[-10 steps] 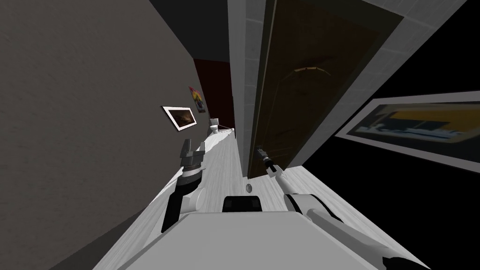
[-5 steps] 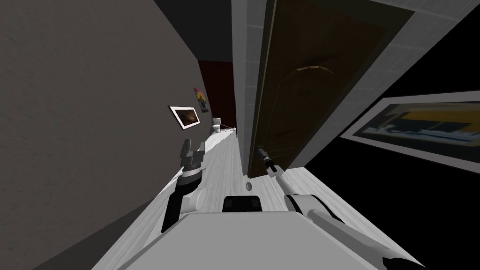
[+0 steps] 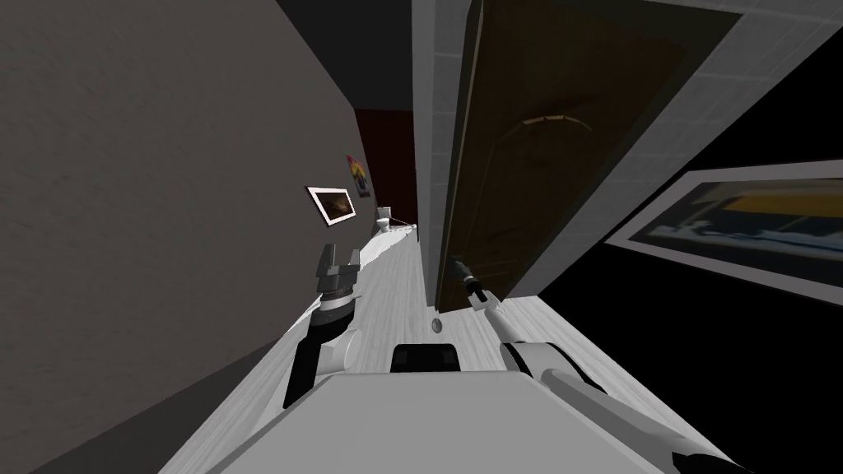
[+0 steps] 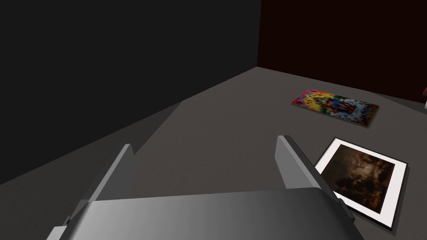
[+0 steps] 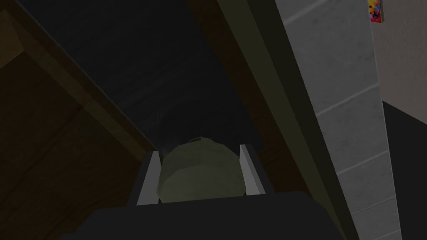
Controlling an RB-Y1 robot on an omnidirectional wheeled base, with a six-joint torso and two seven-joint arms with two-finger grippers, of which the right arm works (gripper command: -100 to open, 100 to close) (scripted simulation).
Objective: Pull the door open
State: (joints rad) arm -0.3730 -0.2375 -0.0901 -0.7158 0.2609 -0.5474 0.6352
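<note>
The knob [image 5: 200,173] is covered at its base by the dark body of the right gripper [image 5: 200,152] — in the head view it cannot be made out. The door [image 3: 527,164] is cut by the top edge, and the large framed picture [image 3: 741,222] is blurred.

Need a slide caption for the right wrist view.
Right gripper shut on the round olive door knob, dark brown door behind, grey block wall alongside.
</note>
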